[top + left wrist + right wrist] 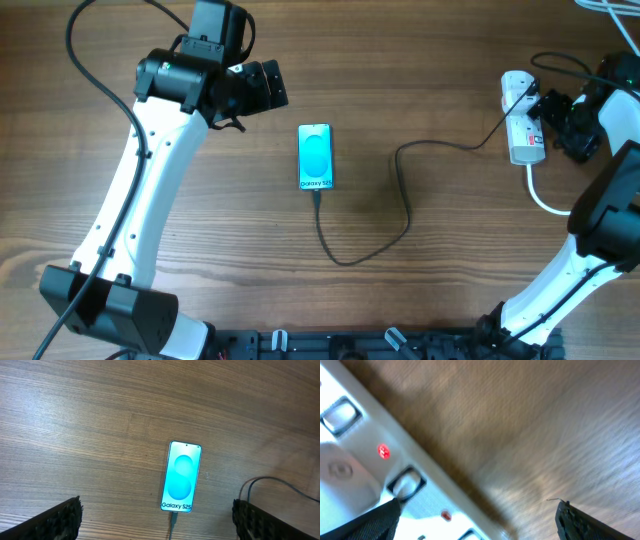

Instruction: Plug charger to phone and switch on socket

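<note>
Phone [315, 157]: screen glowing cyan-teal, two paler blobs, white strip with dark lettering.
Charger [404, 195]: black, thin, plain throughout.
Socket [520, 140]: white body, red lit dots, white cord.
Table [450, 60]: brown wood, streaky grain.
Left arm [132, 208]: white shell, black joints.

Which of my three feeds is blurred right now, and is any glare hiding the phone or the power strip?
Overhead: sharp, even light, no glare on the phone. Left wrist: crisp, the phone's label reads clearly. Right wrist: blurred throughout, the power strip soft at close range, two red lights visible.
</note>
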Tool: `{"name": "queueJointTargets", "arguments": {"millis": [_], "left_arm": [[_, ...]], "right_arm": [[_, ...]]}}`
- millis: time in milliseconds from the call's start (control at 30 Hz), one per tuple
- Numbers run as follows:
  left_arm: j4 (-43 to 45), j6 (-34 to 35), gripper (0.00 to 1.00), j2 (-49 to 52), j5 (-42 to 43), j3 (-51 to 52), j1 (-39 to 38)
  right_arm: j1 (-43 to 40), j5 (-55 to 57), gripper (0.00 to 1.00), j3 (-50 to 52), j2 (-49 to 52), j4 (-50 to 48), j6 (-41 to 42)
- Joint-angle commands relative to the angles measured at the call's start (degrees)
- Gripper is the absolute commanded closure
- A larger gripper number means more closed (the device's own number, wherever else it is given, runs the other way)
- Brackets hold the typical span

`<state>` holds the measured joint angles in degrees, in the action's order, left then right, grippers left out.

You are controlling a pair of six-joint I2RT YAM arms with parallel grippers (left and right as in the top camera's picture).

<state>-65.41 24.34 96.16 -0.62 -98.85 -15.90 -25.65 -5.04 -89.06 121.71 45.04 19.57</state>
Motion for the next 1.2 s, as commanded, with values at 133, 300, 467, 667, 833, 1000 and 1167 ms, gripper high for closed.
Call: {"name": "queueJointTargets", "arguments": {"millis": [133,300,467,667,833,1000,1167], "left_arm": [[0.0,0.5,0.0,0.5,-0.8,0.2,0.0],[0.0,0.5,0.0,0.5,-0.8,0.2,0.0],[0.0,0.5,0.0,0.5,-0.8,0.2,0.0],[0.0,0.5,0.0,0.5,-0.8,0.2,0.0],[0.0,0.5,0.0,0.5,-0.8,0.2,0.0],[0.0,0.5,0.0,0.5,-0.8,0.2,0.0],[0.0,0.5,0.0,0.5,-0.8,0.2,0.0]], "right_arm": [[-1.0,-1.4,0.0,0.5,-9.5,6.7,4.4],[-1.0,-1.0,0.0,0.5,-19.3,12.4,4.4],[-0.1,-1.1,0.0,2.8,-30.8,17.9,2.4],[2.9,-1.1,0.0,12.5,-47.3,16.3,1.5],[6.6,-1.5,0.0,23.3,-63.6,12.9,3.9],[7.1,-1.5,0.0,28.7,-75.6,17.5,13.0],[7.1,-1.5,0.0,28.7,-79.0,21.3,17.6]]}}
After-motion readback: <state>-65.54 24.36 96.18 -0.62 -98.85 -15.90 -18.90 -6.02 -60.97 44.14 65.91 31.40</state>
